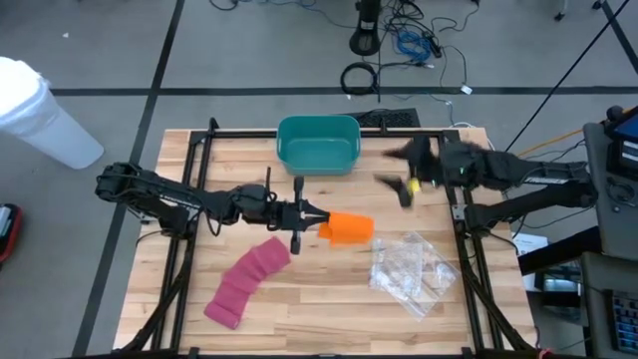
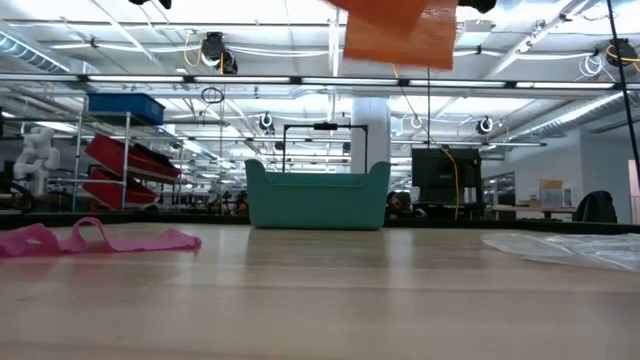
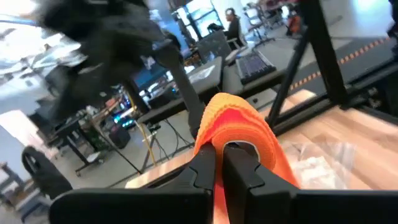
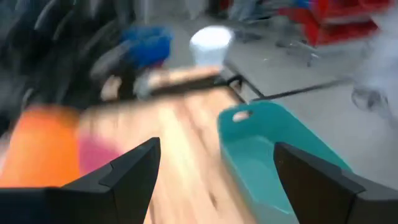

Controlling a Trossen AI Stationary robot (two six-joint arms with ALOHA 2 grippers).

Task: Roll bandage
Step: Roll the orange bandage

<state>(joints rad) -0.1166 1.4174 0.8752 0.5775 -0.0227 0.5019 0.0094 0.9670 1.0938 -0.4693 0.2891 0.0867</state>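
- Above the surface (image 1: 329,299), near its centre, an orange bandage (image 1: 348,228) is pinched in the closed left claw (image 1: 311,216), lifted clear, presumably so rolling can begin.
- At two o'clock, the right claw (image 1: 407,172) is held wide open, apparently ready to assist.
- At seven o'clock, a pink bandage (image 1: 245,280) is left unrolled.

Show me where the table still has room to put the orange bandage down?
Bare wood lies at the front edge between the pink bandage strip and the crinkly clear plastic bag. The middle is crowded: the left gripper holds the orange bandage, the teal plastic bin behind it.
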